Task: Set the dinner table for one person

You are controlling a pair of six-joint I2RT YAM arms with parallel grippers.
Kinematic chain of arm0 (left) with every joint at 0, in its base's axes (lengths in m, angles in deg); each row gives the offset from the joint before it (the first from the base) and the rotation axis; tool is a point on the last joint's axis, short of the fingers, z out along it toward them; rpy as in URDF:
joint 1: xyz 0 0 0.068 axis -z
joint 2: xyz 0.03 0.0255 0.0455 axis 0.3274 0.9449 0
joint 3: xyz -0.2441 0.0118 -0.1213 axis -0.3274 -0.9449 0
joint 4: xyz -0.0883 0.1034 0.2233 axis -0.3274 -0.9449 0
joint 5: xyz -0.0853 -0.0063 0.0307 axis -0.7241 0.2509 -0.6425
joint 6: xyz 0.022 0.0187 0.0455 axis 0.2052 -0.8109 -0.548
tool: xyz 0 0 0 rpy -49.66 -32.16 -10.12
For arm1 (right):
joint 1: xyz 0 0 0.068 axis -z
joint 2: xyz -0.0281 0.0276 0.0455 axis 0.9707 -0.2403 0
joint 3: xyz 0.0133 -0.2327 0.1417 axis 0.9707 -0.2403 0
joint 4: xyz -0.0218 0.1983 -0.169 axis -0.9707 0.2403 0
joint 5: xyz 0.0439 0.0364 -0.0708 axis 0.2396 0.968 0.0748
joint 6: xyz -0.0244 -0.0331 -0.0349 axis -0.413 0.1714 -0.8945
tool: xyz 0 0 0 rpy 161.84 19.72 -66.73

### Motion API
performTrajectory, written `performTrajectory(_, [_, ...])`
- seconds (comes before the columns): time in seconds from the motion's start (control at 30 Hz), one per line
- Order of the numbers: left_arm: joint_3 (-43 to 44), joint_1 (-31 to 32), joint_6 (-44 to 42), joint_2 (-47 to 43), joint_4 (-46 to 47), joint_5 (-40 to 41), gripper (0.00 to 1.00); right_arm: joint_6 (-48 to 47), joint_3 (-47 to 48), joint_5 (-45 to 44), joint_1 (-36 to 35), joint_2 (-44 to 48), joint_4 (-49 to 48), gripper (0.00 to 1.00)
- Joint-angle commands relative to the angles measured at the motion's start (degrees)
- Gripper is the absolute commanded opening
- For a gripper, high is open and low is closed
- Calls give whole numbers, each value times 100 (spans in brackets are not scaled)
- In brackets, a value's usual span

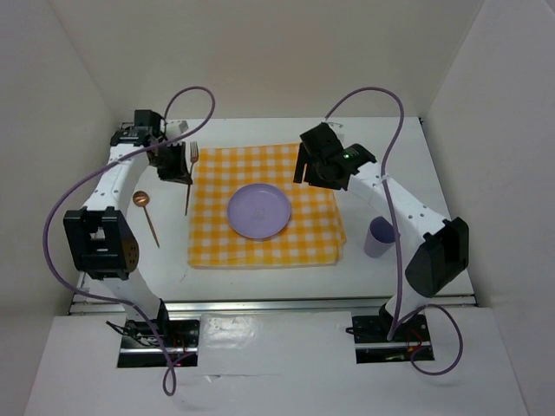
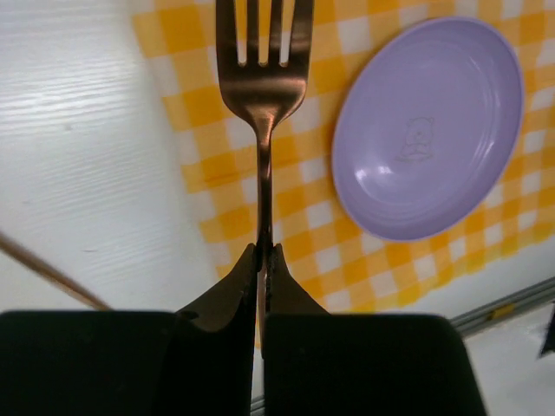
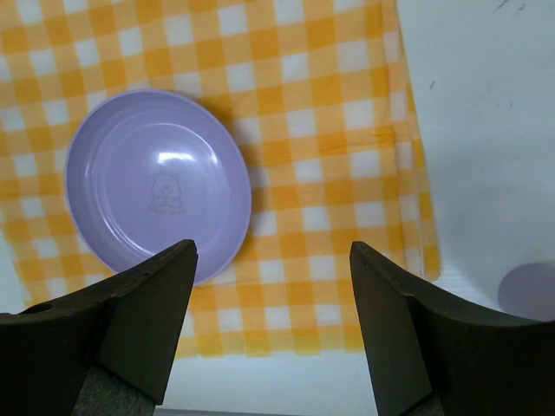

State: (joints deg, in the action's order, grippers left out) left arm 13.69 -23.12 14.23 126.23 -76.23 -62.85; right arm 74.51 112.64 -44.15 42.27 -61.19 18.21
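On our dinner table [image 1: 251,132] the checked cloth [image 1: 217,234] lies in the middle, with the purple plate [image 1: 258,211] on it. The cup [image 1: 378,237] stands off the cloth, to the right. Our left gripper [image 2: 264,256] pinches the fork [image 2: 263,104] over the cloth's left edge. Our right gripper [image 3: 270,251] gapes, holding nothing. The spoon [image 1: 147,217] is not yet placed.

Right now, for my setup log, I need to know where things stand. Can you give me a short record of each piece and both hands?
dinner table: white, walled in
cloth: yellow-and-white checked, on the dinner table
plate: purple, centred on cloth
fork: over cloth's left edge, left of plate
left hand: shut on fork handle
right hand: open, empty, over cloth right of plate
spoon: on bare table, left of cloth
cup: purple, right of cloth, off it
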Motion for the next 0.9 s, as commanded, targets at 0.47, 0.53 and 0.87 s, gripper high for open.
performTrajectory(0.47, [-537, 1421, 2331, 1477, 379, 1489, 0, 272, -765, -380, 289, 982, -327, 79])
performTrajectory(0.53, [-538, 1482, 2332, 1583, 432, 1560, 0, 272, -765, -380, 341, 982, -327, 79])
performTrajectory(0.87, [-590, 1587, 2254, 1714, 739, 2025, 0, 272, -879, -380, 341, 1202, -274, 79])
